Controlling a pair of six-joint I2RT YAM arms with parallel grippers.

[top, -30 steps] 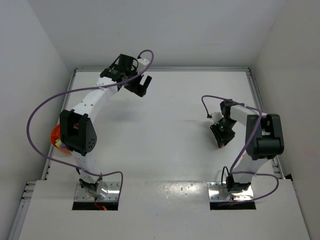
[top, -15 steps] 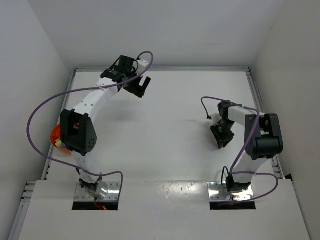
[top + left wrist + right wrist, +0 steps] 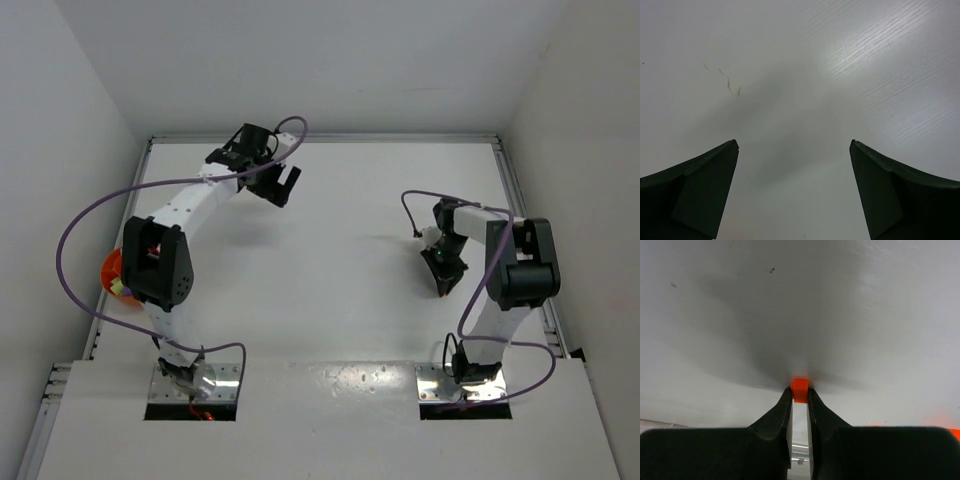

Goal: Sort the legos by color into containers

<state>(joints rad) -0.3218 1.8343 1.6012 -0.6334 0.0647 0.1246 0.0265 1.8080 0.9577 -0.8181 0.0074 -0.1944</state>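
A: Where is the lego?
B: The right gripper [image 3: 799,397] pinches a tiny orange lego [image 3: 800,385] at the table [image 3: 740,315].
A: And the left?
B: The left gripper [image 3: 794,150] is spread wide. The orange bowl [image 3: 108,268] sits far left, mostly hidden, so its contents are unclear.

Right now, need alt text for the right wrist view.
The right tool is shut on a small orange brick, pinched at its very tip. Behind it lies the white table, with a soft shadow spreading around the brick.
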